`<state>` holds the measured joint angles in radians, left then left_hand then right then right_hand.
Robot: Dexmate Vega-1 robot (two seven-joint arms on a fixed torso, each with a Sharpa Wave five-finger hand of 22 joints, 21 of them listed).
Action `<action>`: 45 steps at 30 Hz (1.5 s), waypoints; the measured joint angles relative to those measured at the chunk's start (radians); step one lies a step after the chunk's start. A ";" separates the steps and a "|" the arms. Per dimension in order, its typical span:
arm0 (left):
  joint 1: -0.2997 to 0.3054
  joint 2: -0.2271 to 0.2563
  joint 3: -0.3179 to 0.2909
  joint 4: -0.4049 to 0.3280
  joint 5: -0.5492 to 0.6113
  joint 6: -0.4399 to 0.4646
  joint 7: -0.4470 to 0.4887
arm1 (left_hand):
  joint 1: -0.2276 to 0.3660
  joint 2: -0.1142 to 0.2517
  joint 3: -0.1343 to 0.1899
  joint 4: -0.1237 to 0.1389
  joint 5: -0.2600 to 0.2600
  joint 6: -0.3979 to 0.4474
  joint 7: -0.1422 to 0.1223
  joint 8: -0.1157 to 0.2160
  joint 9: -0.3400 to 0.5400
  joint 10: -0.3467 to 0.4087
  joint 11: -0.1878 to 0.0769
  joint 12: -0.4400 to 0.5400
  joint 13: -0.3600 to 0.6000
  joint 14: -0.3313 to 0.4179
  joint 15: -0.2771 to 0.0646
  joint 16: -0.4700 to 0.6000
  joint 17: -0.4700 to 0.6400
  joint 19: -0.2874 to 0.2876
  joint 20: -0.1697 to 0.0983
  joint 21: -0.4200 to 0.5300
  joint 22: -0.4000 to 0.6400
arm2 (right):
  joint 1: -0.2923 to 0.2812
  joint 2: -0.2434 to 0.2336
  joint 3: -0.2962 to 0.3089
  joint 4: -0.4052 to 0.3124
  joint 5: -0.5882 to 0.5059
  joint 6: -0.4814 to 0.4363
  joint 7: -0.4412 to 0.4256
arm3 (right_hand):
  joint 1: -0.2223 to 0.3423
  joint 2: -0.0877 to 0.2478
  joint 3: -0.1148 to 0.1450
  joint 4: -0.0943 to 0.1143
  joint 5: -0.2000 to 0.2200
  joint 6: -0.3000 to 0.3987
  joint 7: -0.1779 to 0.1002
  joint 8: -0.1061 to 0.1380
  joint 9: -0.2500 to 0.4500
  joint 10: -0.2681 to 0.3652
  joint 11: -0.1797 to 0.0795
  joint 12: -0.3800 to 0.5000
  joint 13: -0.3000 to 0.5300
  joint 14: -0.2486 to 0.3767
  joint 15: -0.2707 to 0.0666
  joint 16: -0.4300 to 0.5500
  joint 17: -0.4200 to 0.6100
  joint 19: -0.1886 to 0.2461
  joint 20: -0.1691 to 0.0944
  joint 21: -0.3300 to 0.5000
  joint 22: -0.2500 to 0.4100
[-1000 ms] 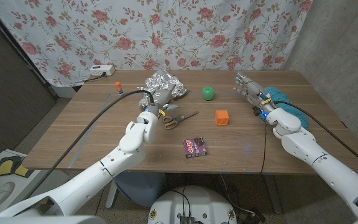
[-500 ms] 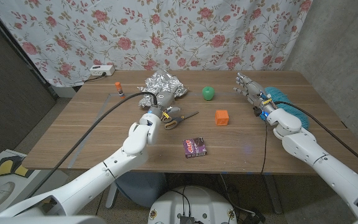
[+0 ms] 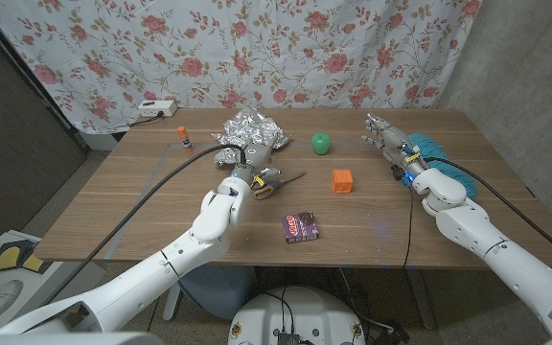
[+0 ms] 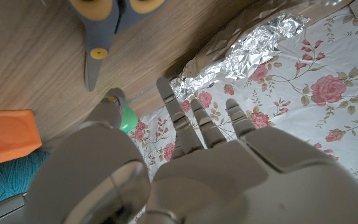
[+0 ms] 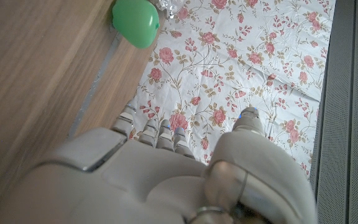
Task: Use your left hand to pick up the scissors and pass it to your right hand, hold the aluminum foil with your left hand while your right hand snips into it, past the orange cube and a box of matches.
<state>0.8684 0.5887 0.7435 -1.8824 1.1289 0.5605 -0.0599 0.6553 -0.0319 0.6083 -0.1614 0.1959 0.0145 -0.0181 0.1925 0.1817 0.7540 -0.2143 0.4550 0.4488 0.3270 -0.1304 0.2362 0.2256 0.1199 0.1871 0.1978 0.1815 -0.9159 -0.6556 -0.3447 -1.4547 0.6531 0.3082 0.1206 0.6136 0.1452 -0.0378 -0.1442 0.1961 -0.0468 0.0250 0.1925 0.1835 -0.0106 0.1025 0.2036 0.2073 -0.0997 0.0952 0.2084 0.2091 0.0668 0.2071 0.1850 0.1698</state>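
Left hand point(image 3: 244, 173) covers part of scissors point(image 3: 278, 180); contact unclear, maybe just above.

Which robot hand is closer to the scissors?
The left hand. It hovers right at the scissors, by their yellow handles, holding nothing. The right hand is far off across the table, past the orange cube, beside a teal thing.

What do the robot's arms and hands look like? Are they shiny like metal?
Not shiny. The arms are smooth, rounded white shells. A thick black cable loops to the left hand, and a thinner one trails by the right hand. Both hands are pale grey with jointed fingers, and the right wrist has small coloured bits.
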 measured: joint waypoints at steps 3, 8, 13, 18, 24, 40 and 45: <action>0.000 0.001 0.006 0.002 0.012 0.000 0.000 | 0.000 0.000 0.000 0.000 0.000 0.005 -0.005 0.000 0.000 0.000 0.000 0.000 0.004 0.000 0.000 0.000 0.000 0.002 -0.002 0.000 0.000 | -0.003 -0.001 0.001 -0.002 0.000 0.000 -0.002 | 0.000 0.000 0.002 0.002 0.000 0.000 0.000 0.000 0.000 0.001 0.001 0.000 0.000 -0.004 0.004 0.000 0.000 0.000 0.000 0.000 0.000; 0.000 0.001 0.011 0.003 0.024 0.000 0.000 | 0.000 0.000 0.000 0.000 -0.004 0.005 -0.005 0.000 0.000 0.000 0.000 0.000 0.004 0.000 0.000 0.000 0.000 0.002 -0.002 0.000 0.000 | -0.004 -0.002 0.001 -0.002 0.000 -0.003 -0.002 | 0.000 0.000 0.002 0.002 0.000 0.000 0.000 0.000 0.000 0.000 0.001 0.000 0.000 -0.004 0.004 0.000 0.000 0.000 0.000 0.000 0.000; 0.000 0.001 0.018 0.010 0.034 0.000 0.000 | 0.000 0.000 0.000 0.000 -0.004 0.005 -0.005 0.000 0.000 0.000 0.000 0.004 0.007 0.000 0.000 0.000 0.000 0.002 -0.002 0.000 0.000 | -0.005 -0.002 0.001 -0.002 0.000 -0.005 -0.003 | 0.004 -0.004 0.002 0.002 0.000 0.000 0.000 0.000 0.000 -0.005 0.006 0.000 0.000 -0.004 0.004 0.000 0.000 0.000 0.000 0.000 0.000; 0.000 0.001 0.021 0.013 0.042 0.000 0.004 | 0.000 0.000 0.000 0.000 -0.007 0.006 -0.004 0.000 0.000 0.000 0.000 0.004 0.008 0.000 0.000 0.000 0.000 0.002 -0.002 0.000 0.000 | -0.006 -0.002 -0.001 -0.002 0.000 -0.006 -0.003 | 0.004 -0.004 0.002 0.002 0.000 0.000 0.000 0.000 0.000 -0.005 0.006 0.000 0.000 -0.004 0.004 0.000 0.000 0.000 0.000 0.000 0.000; 0.004 -0.001 0.027 0.019 0.046 -0.001 0.009 | 0.000 0.000 -0.003 0.003 -0.007 0.011 0.000 0.000 0.000 0.000 0.000 0.004 0.008 0.000 0.000 0.000 0.005 0.002 -0.002 0.000 0.000 | -0.006 -0.002 -0.003 0.000 -0.001 -0.006 0.000 | 0.004 -0.004 0.002 0.002 0.000 0.000 0.000 0.000 0.000 -0.005 0.006 0.000 0.000 -0.004 0.004 0.000 0.000 0.000 0.000 0.000 0.000; 0.003 0.003 0.042 0.030 0.059 -0.008 0.002 | -0.005 -0.005 -0.006 0.006 -0.011 0.016 -0.005 0.000 0.000 -0.008 0.000 0.008 0.018 0.000 0.000 -0.007 0.005 0.002 -0.002 0.000 0.000 | -0.006 0.001 -0.005 0.008 0.004 -0.004 0.006 | 0.004 -0.004 0.006 0.007 0.000 0.000 0.000 0.000 0.000 -0.005 0.006 0.000 -0.003 -0.004 0.003 0.000 0.000 0.000 0.000 0.000 0.000; 0.003 0.004 0.048 0.032 0.063 -0.008 -0.004 | -0.005 -0.005 -0.006 0.006 -0.011 0.016 -0.005 0.000 0.000 -0.008 0.000 0.008 0.017 0.000 0.000 -0.008 0.005 0.002 -0.002 0.000 0.000 | -0.009 0.001 -0.003 0.008 0.007 -0.002 0.007 | 0.004 -0.004 0.006 0.007 0.000 0.000 0.000 0.000 0.000 -0.005 0.006 0.000 -0.003 -0.004 0.003 0.000 0.000 0.000 0.000 0.000 0.000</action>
<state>0.8711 0.5929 0.7915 -1.8506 1.1916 0.5521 -0.0634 0.6499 -0.0371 0.6024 -0.1556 0.1847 0.0304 -0.0234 0.1925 0.1818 0.7463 -0.2144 0.4626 0.4663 0.3270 -0.1303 0.2284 0.2302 0.1215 0.1856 0.1978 0.1816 -0.9251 -0.6550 -0.3475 -1.4468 0.6598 0.3057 0.1273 0.6175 0.1413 -0.0314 -0.1377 0.1962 -0.0468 0.0251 0.1925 0.1835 -0.0151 0.1085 0.2035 0.2039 -0.1033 0.0986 0.2084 0.2094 0.0670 0.2071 0.1850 0.1698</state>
